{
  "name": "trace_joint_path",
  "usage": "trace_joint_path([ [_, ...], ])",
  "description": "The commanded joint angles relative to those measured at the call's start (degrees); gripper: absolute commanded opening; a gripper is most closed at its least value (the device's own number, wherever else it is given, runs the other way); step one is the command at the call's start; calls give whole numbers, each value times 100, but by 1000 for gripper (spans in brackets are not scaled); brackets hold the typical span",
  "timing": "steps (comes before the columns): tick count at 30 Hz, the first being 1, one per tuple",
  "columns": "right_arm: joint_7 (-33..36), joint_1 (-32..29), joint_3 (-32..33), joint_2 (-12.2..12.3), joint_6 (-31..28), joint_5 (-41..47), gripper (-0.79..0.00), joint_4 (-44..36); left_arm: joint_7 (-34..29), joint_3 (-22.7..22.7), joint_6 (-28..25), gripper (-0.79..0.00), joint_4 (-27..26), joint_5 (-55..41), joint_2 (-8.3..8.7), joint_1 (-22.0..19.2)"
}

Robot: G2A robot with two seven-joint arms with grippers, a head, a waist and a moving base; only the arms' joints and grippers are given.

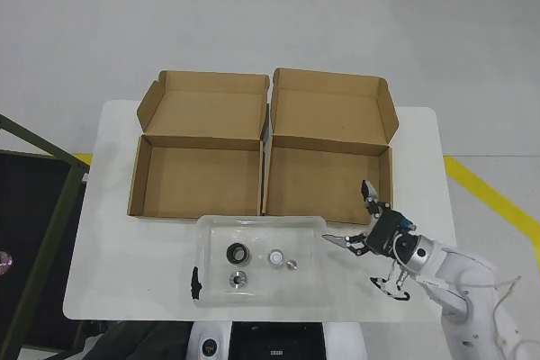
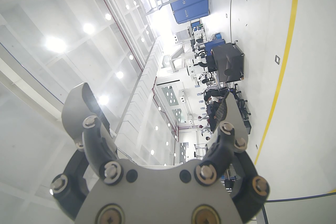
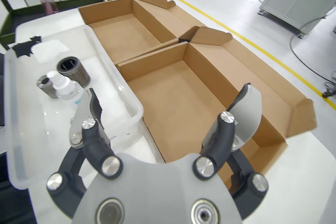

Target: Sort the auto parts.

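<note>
Beside the clear tray [image 1: 308, 286], the right pincer [image 3: 170, 93] gapes wide, empty; left pincer [image 2: 155, 93] wide too; bottle [image 3: 65, 86] label unreadable.

The left box [image 1: 198, 180] and right box [image 1: 324, 184] were plain brown, the desk [image 1: 126, 270] white. The tray [image 1: 261, 219] was clear, with black tape [image 1: 195, 284] at its left end. Inside lay a dark grey sleeve [image 1: 239, 254], a silver bush [image 1: 239, 279] and a white bottle [image 1: 277, 258].
</note>
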Motion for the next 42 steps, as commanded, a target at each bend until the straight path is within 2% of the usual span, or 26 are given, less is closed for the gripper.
trace_joint_path([
  [1, 121, 147, -223, -2, -110, 135, 0, -9, 0, 0, 0, 0, 0, 0, 0, 0],
  [11, 606, 671, -1191, 3, -582, 362, 0, 95, 0, 0, 0, 0, 0, 0, 0, 0],
  [19, 907, 881, -1708, 38, -1025, 320, 0, 104, 0, 0, 0, 0, 0, 0, 0, 0],
  [30, 1094, 1100, -2312, 128, -1035, -165, 0, 286, 0, 0, 0, 0, 0, 0, 0, 0],
  [42, 1204, 1172, -2538, 185, -781, -595, 0, 489, 0, 0, 0, 0, 0, 0, 0, 0],
])
